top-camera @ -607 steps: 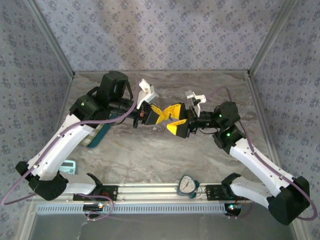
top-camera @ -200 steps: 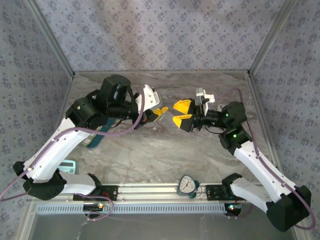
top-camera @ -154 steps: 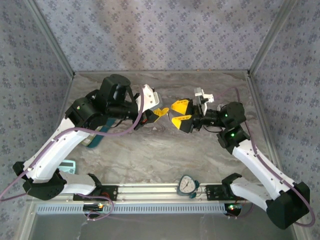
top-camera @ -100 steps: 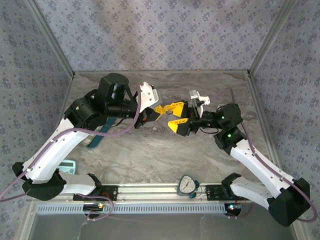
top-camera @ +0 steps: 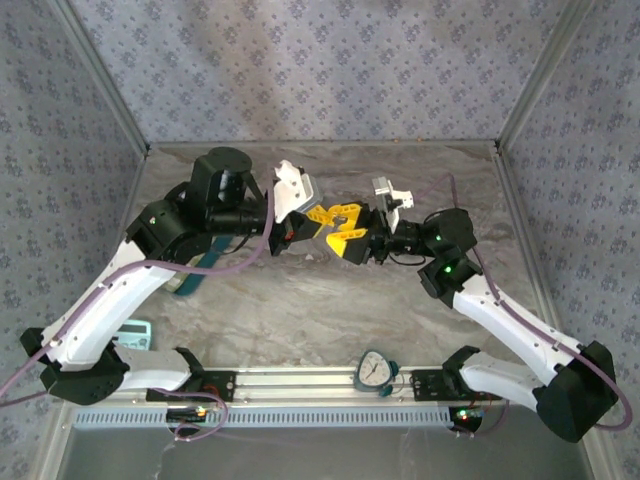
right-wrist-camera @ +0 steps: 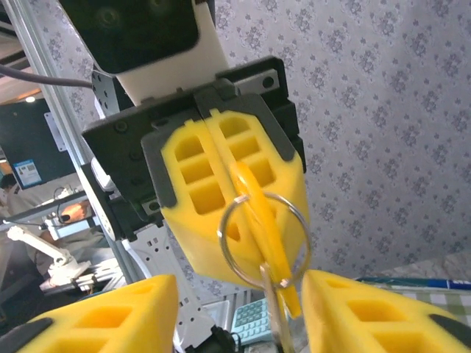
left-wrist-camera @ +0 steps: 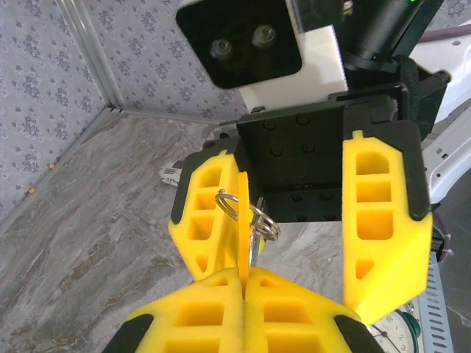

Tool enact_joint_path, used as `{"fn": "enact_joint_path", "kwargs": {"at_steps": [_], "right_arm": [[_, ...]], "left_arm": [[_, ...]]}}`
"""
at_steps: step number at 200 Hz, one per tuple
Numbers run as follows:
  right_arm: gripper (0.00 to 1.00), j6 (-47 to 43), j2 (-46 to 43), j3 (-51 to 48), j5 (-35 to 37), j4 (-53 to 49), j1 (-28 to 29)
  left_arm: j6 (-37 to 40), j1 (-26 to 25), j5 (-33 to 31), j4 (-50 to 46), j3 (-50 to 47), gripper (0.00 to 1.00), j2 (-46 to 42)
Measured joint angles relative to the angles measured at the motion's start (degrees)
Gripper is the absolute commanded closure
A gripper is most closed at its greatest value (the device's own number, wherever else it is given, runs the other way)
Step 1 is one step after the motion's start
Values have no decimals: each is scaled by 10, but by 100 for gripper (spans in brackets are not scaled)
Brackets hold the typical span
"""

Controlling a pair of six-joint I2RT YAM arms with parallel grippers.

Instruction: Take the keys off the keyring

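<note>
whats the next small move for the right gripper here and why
Probably close the right gripper on the keyring. The left gripper is shut on the yellow key, the ring hangs through it, and the right fingers stand open on either side of the ring.

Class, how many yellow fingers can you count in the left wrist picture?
4. Two belong to the left tool, shut together at the bottom on the yellow key; two belong to the right tool, standing apart, one by the keyring, one toward the picture's right.
</note>
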Motion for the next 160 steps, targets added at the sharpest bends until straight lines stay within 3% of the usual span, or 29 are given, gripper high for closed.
{"fn": "enact_joint_path", "kwargs": {"at_steps": [53,160], "right_arm": [[66,8,0,0,9,1,0],[69,29,-12,-24,30,7,0]], "left_arm": [[0,-3,-29,6,-11,100,-12],[0,-8,-71,12,-25,100,-24]]}}
